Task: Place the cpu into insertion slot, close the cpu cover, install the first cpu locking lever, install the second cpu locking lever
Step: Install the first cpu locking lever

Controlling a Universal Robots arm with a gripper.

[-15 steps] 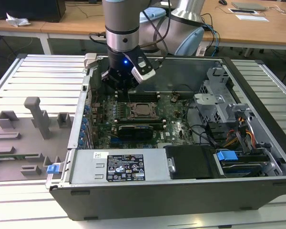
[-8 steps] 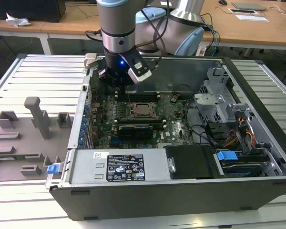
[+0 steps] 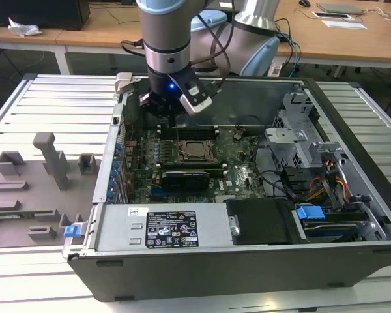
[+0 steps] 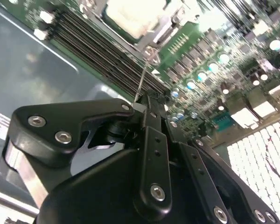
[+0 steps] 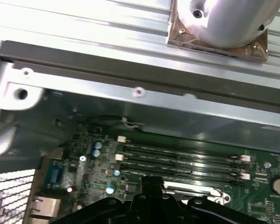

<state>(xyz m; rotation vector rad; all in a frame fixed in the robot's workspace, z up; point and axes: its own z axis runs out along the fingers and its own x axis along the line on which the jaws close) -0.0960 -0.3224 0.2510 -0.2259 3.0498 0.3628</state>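
Pinching the thin locking lever (image 4: 143,77), the clenched gripper (image 4: 142,103) is hovering beside the insertion slot (image 3: 195,149), mid-motherboard (image 3: 244,171). The cpu (image 4: 130,18) is sitting there under the cpu cover (image 4: 164,29). Steady, slip-free pressure seems wise.

Case (image 3: 247,98) open above; memory slots (image 3: 186,130), black card (image 3: 189,177) flank insertion slot (image 3: 182,151).

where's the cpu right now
In the exterior view the cpu sits in the insertion slot near the middle of the green motherboard, just below the claw in the picture.
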